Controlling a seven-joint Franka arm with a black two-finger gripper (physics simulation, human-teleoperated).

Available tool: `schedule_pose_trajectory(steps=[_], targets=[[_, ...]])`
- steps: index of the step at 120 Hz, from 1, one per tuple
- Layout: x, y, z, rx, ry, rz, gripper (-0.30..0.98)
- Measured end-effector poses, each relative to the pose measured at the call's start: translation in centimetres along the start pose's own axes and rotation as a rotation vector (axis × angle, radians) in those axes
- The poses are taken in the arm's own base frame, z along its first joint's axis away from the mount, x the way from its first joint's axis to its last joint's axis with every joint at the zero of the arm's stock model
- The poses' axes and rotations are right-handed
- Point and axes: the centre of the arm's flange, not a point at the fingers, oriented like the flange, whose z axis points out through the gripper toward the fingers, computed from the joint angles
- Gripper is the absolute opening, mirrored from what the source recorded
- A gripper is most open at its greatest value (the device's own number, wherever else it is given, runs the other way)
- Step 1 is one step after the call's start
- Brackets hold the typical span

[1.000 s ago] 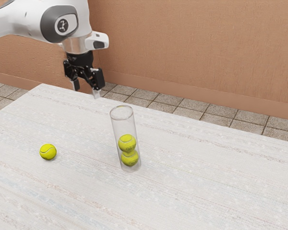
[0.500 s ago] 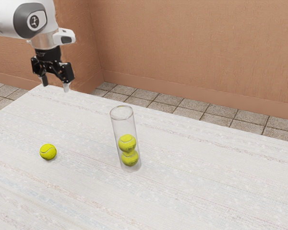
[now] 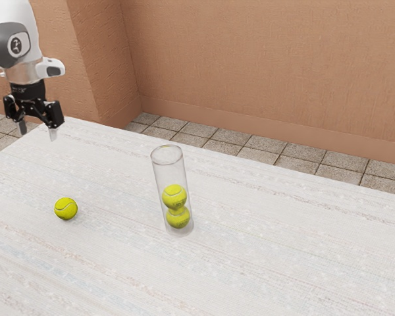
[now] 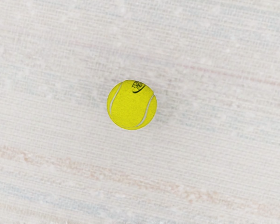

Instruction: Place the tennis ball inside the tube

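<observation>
My gripper (image 3: 37,134) hangs in the air at the exterior view's upper left, its two fingers apart and nothing between them. A loose yellow tennis ball (image 3: 66,209) lies on the table, lower than the gripper and apart from it; in the wrist view the same tennis ball (image 4: 132,105) is near the middle, with its white seam and dark print visible. The clear tube (image 3: 159,172) stands upright on the table, toward the exterior view's right from the loose ball. Two more balls (image 3: 174,197) are stacked inside its lower half, and its upper part is empty.
The pale, streaked table (image 3: 276,243) carries the tube and the loose ball. Behind its far edge are floor tiles (image 3: 250,143) and a brown wall (image 3: 270,72), with a wall corner (image 3: 105,66) close to the arm.
My hand has travelled toward the exterior view's left, with the fingers still apart. It has also dropped slightly in the latest half second. The loose ball and the tube have stayed put.
</observation>
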Motion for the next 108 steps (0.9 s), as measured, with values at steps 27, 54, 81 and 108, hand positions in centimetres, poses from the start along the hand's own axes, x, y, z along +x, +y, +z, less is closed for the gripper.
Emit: schedule_pose_trajectory(steps=[27, 54, 81, 108], targets=[[-0.1, 1.4, 5.4, -0.010, -0.030, 0.034, 0.69], [-0.3, 2.7, 9.6, -0.028, -0.026, 0.059, 0.69], [-0.3, 2.2, 10.7, -0.029, 0.008, 0.054, 0.69], [-0.8, 0.1, 9.8, -0.030, 0.042, 0.033, 0.69]])
